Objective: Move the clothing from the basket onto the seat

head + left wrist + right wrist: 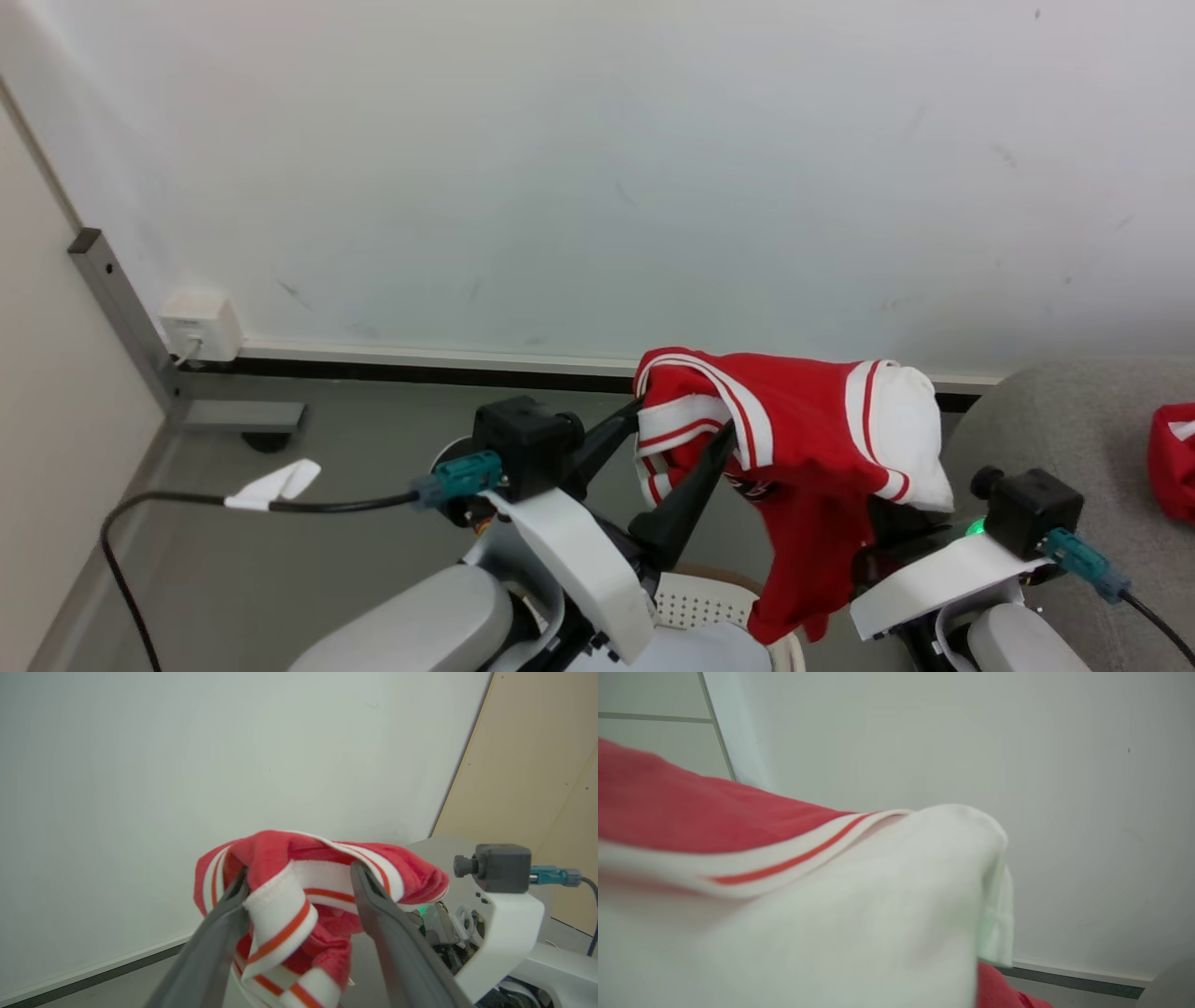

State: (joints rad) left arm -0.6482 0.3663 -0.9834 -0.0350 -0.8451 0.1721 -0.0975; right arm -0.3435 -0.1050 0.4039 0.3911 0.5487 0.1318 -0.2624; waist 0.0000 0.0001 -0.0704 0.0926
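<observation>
Two red garments: the raised garment [803, 420], above the one basket [695, 597], drapes the left gripper [300, 870], jaws released, and the right gripper [896, 534], clenched under cloth. The second garment [1174, 459] lies on the seat [1055, 420]

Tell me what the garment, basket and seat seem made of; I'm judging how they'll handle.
The garment: soft matte fabric, likely a sports knit; it drapes and folds, with ribbed striped trim.
The basket: probably hard plastic, smooth cream; rows of moulded holes.
The seat: grey woven upholstery, matte, faintly textured; padding underneath is a guess.
</observation>
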